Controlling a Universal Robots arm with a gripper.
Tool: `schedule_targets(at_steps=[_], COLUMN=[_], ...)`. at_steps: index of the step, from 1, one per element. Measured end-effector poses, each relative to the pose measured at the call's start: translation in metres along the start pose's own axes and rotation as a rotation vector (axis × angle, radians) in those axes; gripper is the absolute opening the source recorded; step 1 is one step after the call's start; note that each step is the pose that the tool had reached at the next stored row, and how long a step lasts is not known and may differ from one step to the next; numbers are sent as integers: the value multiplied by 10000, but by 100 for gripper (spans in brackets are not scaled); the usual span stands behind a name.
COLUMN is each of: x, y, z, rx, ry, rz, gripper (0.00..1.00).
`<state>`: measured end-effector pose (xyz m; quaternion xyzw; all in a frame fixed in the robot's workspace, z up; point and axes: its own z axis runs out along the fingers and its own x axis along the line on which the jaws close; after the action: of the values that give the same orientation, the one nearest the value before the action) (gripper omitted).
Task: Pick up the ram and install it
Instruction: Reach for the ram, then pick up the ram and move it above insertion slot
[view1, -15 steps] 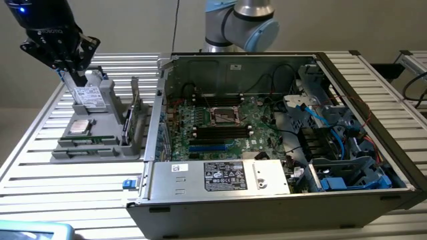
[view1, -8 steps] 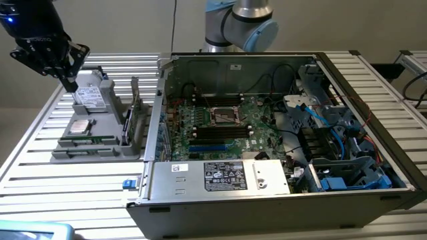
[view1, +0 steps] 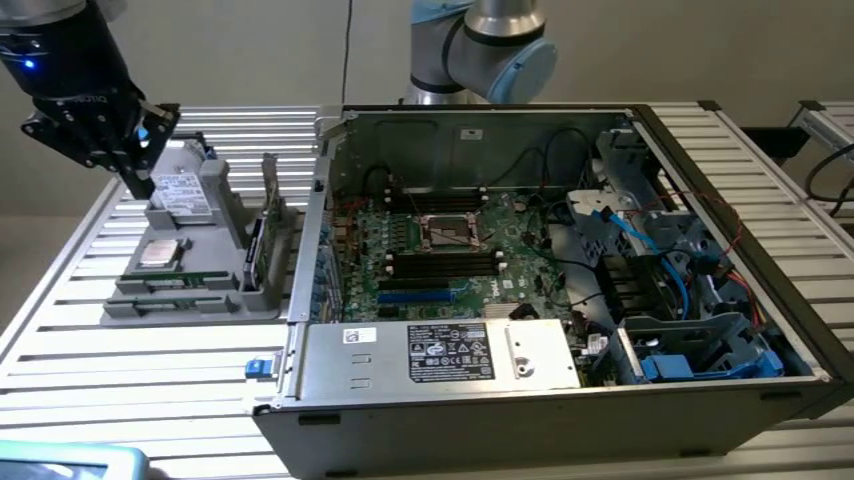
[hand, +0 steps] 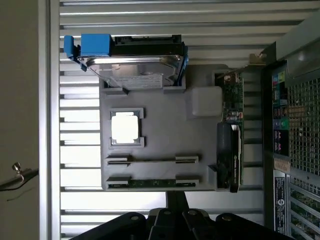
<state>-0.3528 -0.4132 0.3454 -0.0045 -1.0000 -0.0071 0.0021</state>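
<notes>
Gripper (view1: 138, 183) hangs clamped shut, empty, over the grey tray (hand: 165, 135); lowered like that, it would ram the ram (hand: 150, 183) in its edge slot.

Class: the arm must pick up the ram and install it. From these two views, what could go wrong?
1. The claw is shut near the grey tray; lowered like this, it would probably strike the ram rather than straddle it.
2. The ram sits low in a narrow slot, so a grip may catch little board and slip.
3. Cables lie by the motherboard in the open case and could snag the stick.
</notes>
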Motion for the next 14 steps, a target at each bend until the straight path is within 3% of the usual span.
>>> schedule_targets(at_steps=[5,14], x=[1,2], y=[-2,-2], z=[83,86], rx=[-23,-25], ry=[30,33], rz=[-870,-919], gripper=[11,11])
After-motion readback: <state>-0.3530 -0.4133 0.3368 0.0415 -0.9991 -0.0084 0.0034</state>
